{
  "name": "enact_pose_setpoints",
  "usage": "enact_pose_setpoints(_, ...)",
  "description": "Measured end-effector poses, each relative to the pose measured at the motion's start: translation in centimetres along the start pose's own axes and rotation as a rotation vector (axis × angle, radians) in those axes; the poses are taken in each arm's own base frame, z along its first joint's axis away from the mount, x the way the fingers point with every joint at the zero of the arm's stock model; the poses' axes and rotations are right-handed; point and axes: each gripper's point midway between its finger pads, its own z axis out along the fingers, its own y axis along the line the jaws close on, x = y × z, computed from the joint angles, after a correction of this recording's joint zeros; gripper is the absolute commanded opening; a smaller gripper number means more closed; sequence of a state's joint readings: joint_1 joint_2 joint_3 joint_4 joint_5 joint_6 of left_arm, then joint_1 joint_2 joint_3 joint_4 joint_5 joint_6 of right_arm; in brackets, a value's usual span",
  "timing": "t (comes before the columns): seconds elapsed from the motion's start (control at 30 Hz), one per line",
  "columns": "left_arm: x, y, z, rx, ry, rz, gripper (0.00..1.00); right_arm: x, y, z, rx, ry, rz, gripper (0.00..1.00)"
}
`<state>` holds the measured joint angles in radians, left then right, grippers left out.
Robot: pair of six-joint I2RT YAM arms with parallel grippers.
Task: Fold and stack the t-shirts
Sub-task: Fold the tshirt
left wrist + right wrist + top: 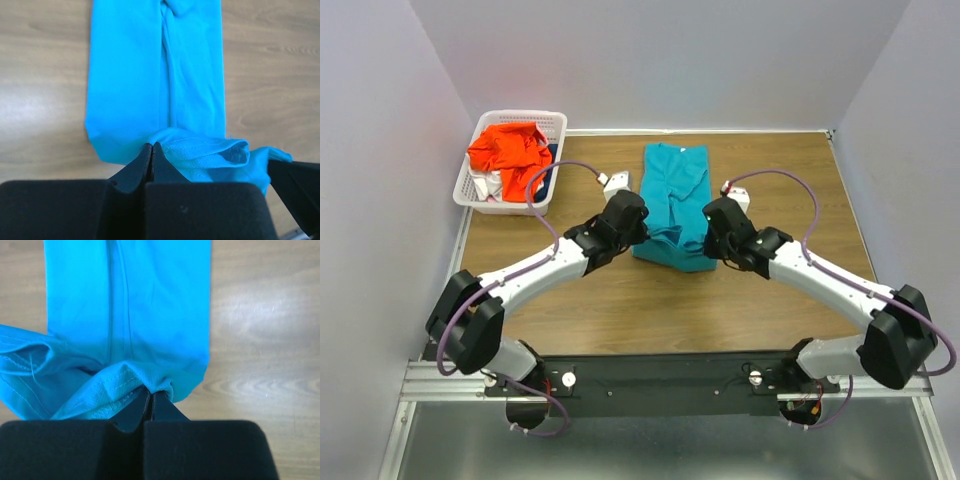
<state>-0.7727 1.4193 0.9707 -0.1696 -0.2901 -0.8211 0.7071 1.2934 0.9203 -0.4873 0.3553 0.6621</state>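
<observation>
The left gripper (151, 150) has its two dark fingers pressed flat together, tips pinched on the near hem of the teal t-shirt (672, 190). The cloth puckers up right at the tips. The right gripper (150, 396) is closed the same way on the hem's right end, with stitched edge bunched over its fingertips. Between the two grips the near hem is lifted and rumpled into a loose roll, and the right gripper's black body shows just beside it at the edge of the left wrist view.

Beyond the fingers the shirt runs away as a long narrow strip with a crease down its middle, lying flat on the wooden table (620, 300) at the centre. Bare wood lies on both sides of it.

At the far left corner, well apart from the shirt, stands a white lattice basket (552, 120). An orange-red t-shirt (510, 148) is heaped in it, lying inside the rim, with some white cloth (485, 185) underneath. Purple cables (560, 170) loop over both arms.
</observation>
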Motion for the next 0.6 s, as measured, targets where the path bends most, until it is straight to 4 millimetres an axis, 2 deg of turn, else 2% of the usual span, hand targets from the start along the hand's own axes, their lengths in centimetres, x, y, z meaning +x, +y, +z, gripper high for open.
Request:
enact_pose_setpoints(0.2,-4.0,1.0,2.5,-0.039,-0.05,0.023,0.0,-4.2,-0.2,2.2,0.037,-0.051,0.024,0.01)
enact_pose_setpoints(0.37,-6.1,1.4,4.3,-0.048,-0.061,0.049,0.0,-6.2,-0.7,3.8,0.044,-0.059,0.032,0.01)
enact_pose_setpoints(0.6,-7.7,1.7,7.0,-0.044,-0.05,0.09,0.0,-7.9,-0.6,6.5,0.016,-0.031,0.028,0.01)
